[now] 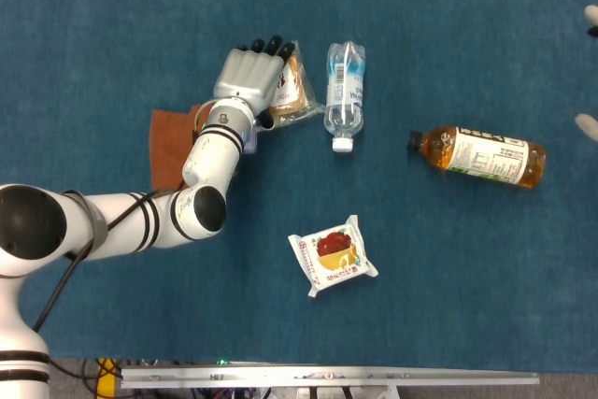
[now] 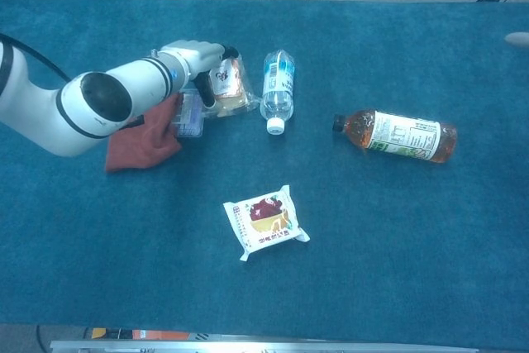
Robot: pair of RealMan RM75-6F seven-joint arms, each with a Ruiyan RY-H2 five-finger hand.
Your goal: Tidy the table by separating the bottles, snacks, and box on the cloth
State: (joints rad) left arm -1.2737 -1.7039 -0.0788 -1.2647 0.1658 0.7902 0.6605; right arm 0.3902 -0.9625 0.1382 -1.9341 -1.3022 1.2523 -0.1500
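While the left hand (image 1: pixel 248 77) is open, the snack packet (image 1: pixel 291 92) lies beneath its fingers

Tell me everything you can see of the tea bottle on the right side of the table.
The tea bottle is clear plastic holding amber liquid, with a dark cap and a pale printed label wrapped round its middle. It lies on its side on the blue cloth, cap pointing toward the water bottle, base toward the right edge. It looks sealed and nearly full. Only the cloth touches it; it lies well apart from the other items and from both hands.
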